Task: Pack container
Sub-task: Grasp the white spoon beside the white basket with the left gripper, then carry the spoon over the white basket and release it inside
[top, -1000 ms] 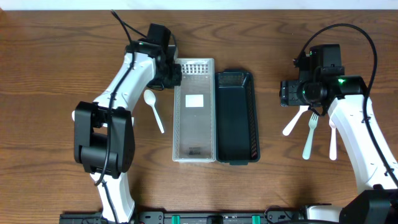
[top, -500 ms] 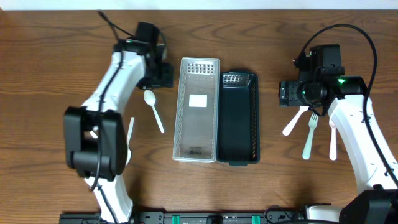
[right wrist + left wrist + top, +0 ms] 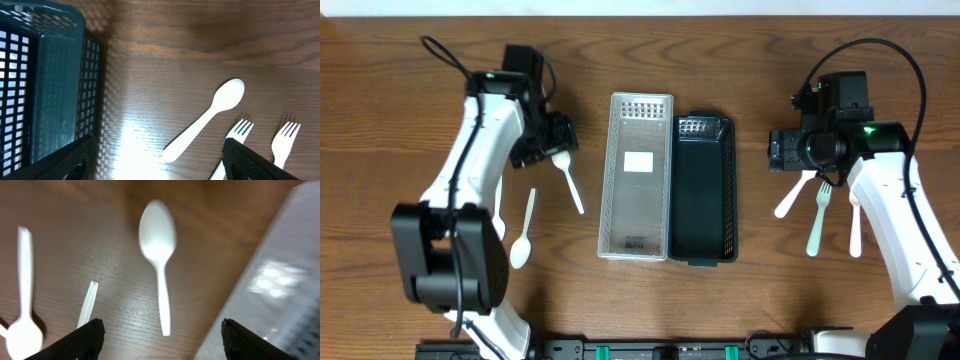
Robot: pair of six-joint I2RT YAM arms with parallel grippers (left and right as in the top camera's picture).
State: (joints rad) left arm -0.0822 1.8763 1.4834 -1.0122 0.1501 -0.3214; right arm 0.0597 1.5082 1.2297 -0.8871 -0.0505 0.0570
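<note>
1. Two baskets sit side by side on the wooden table (image 3: 720, 310) in the overhead view. The dark green basket (image 3: 702, 195) has a clear basket (image 3: 635, 215) against its left side. A white label (image 3: 637, 161) lies on the clear basket's floor, its writing too small to read. Left of the dark green basket, beyond the clear one, the left gripper (image 3: 548, 143) is just beside the bowl of a white spoon (image 3: 570, 183). A second spoon (image 3: 523, 238) lies farther left. Well apart to the right of the dark green basket is the right gripper (image 3: 780, 152). Just below it lie a third spoon (image 3: 790, 198), a fork (image 3: 817, 222) and another white utensil (image 3: 856, 228).

2. In the left wrist view, the left gripper (image 3: 162, 339) has its fingers (image 3: 82, 340) spread wide and holds nothing. The white spoon (image 3: 159, 245) lies on the wood between them. It is on the side of the clear basket (image 3: 280, 280) away from the dark green basket. The second spoon (image 3: 22, 315) and the handle of another (image 3: 88, 305) lie farther out.

3. In the right wrist view, the right gripper (image 3: 160, 162) is also spread and empty. The dark green basket (image 3: 45, 90) fills the left. To its right, apart from it, lie the third spoon (image 3: 207, 122), the fork (image 3: 235, 134) and a second fork (image 3: 286, 137).
</note>
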